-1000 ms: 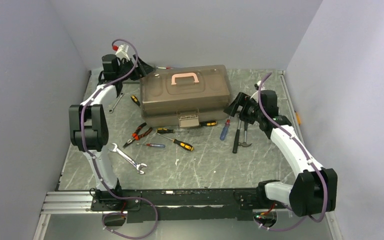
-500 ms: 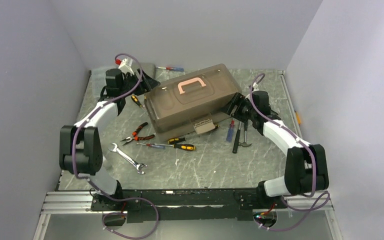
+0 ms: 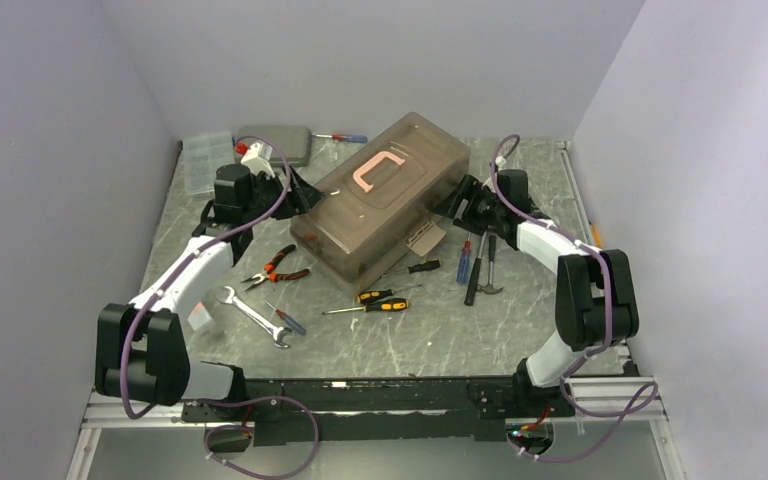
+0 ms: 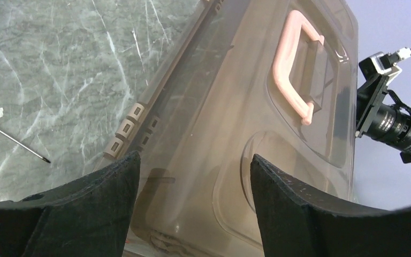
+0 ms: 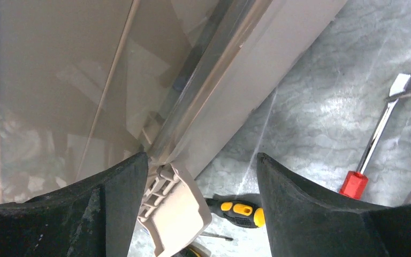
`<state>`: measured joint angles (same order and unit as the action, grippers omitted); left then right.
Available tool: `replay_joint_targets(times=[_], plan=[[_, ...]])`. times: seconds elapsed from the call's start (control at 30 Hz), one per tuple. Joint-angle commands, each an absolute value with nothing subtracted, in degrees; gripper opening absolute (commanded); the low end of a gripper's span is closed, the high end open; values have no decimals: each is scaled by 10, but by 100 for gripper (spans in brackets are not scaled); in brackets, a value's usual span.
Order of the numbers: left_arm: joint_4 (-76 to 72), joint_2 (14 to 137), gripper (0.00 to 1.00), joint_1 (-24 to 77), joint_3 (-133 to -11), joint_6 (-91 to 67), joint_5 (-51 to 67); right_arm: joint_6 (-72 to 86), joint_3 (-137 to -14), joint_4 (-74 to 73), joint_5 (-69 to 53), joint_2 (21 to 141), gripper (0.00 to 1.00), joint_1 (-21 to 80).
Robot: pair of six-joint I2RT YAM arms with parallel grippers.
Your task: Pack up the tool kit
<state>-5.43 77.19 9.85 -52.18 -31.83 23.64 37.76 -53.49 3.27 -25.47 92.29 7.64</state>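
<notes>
The taupe toolbox (image 3: 385,210) with a smoky lid and pink handle (image 3: 370,170) lies closed and diagonal on the table. My left gripper (image 3: 297,197) is open at its left end. The lid (image 4: 235,107) and handle (image 4: 294,69) fill the left wrist view between my open fingers (image 4: 96,203). My right gripper (image 3: 463,205) is open at the box's right side. In the right wrist view the box's front latch (image 5: 179,211) sits between the open jaws, against the left finger (image 5: 123,198). Pliers (image 3: 278,264), screwdrivers (image 3: 385,298) and a hammer (image 3: 480,275) lie loose in front.
A wrench (image 3: 255,314) and a small screwdriver (image 3: 286,319) lie front left. A blue screwdriver (image 3: 465,262) lies by the hammer. A clear organiser (image 3: 200,160), a flat grey case (image 3: 275,145) and a red-and-blue screwdriver (image 3: 345,137) are at the back. Walls close in on both sides.
The toolbox has swung counter-clockwise from level to diagonal. My left gripper came nearer with its left end and my right gripper went farther back. Some screwdrivers in front shifted.
</notes>
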Motion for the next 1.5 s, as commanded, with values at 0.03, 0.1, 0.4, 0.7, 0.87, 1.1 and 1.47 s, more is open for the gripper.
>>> replay_joint_targets(times=[0.03, 0.1, 0.4, 0.7, 0.87, 1.1, 1.47], plan=[[-26, 746, 77, 122, -503, -329, 269, 384, -594, 72, -280, 946, 77, 81], [-11, 733, 78, 142, -506, -321, 252, 384, -602, 70, -284, 951, 77, 81], [5, 696, 79, 209, -480, -335, 226, 376, -635, 48, -289, 958, 79, 81], [28, 693, 81, 283, -495, -341, 231, 341, -672, -21, -292, 930, 84, 52], [65, 704, 86, 281, -536, -316, 209, 332, -667, -43, -305, 899, 84, 45], [139, 742, 94, 211, -630, -283, 223, 356, -678, -74, -310, 867, 90, 50], [99, 840, 99, 167, -688, -319, 306, 432, -638, 14, -357, 870, 94, 75]])
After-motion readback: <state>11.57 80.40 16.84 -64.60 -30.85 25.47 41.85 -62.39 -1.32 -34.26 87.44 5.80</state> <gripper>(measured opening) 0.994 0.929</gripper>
